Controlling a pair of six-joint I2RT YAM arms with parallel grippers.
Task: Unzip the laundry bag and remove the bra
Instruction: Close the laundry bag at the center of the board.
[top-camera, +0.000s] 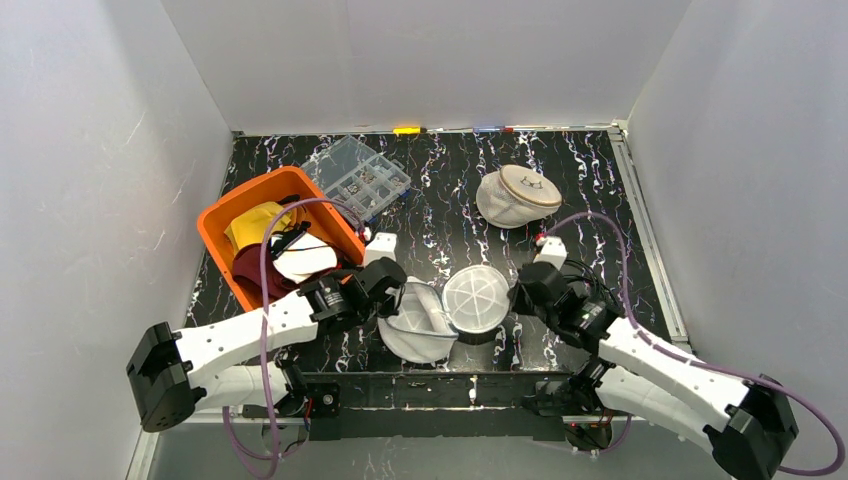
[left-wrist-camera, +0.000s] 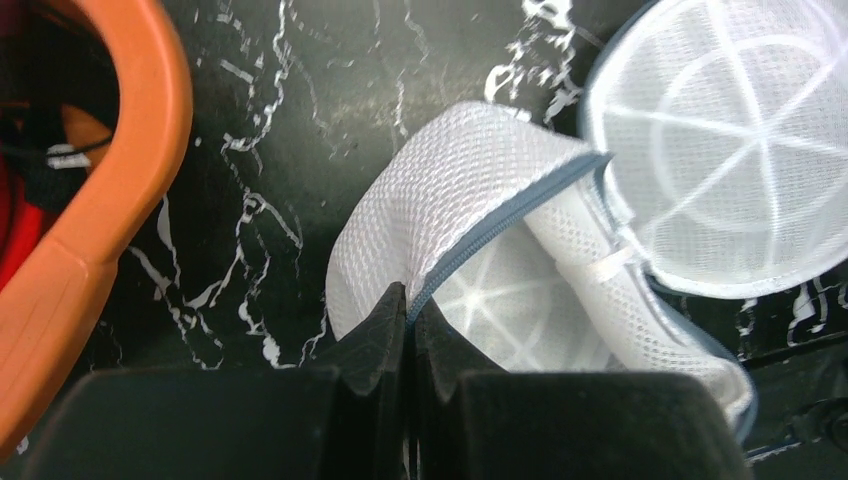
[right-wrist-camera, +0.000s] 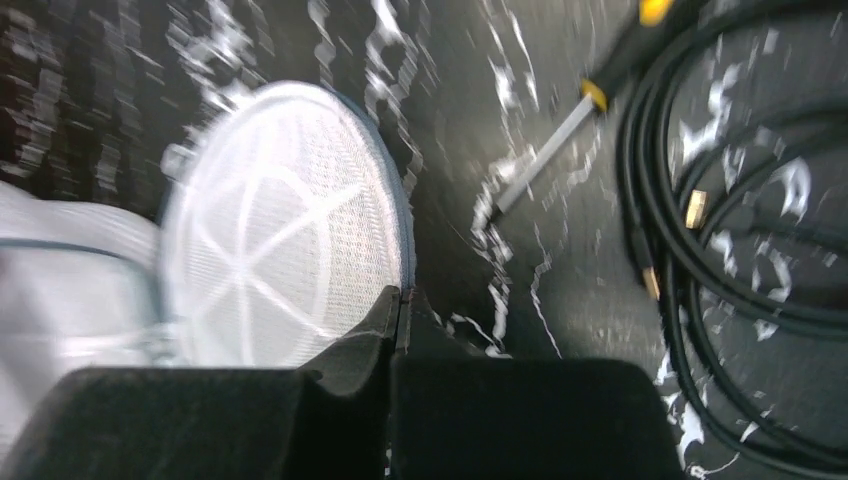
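- Bag (top-camera: 418, 335) lies unzipped at the near edge of the table (top-camera: 450, 200), between the arms, its round lid (top-camera: 477, 298) flipped open to the right.
- Left gripper (left-wrist-camera: 405, 305) is closed, pinching the bag's zipper rim.
- Right gripper (right-wrist-camera: 400, 300) is closed on the lid's edge.

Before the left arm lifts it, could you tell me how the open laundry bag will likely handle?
The laundry bag is probably floppy: its mesh wall folds where the left gripper pinches the zipper edge. Likely light, being thin netting. Its ribbed lid holds a round shape, so it looks stiffer.
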